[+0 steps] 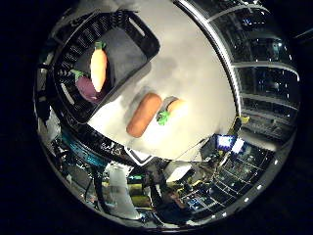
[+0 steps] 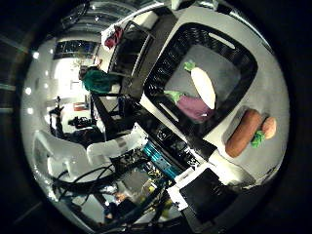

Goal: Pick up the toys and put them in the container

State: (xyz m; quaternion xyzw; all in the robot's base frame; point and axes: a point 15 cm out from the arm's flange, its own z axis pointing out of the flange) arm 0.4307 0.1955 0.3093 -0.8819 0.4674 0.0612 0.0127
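You are looking down on a black slatted container (image 1: 129, 46) sitting on the white counter (image 1: 195, 73), with a purple eggplant toy (image 1: 87, 89) and a pale carrot toy (image 1: 99, 68) lying inside, touching. Beside the container, on the counter, a brown sausage-shaped toy (image 1: 144, 114) is lying against a smaller orange toy with green leaves (image 1: 172, 109), possibly another carrot. Both views are showing the cluttered room beyond the counter's edge. You cannot tell how the robot hand is posed.

How the hand (image 2: 158, 163) is posed cannot be told. Only teal and white parts of its body show. The white arm (image 2: 105, 148) extends alongside, bent in segments.
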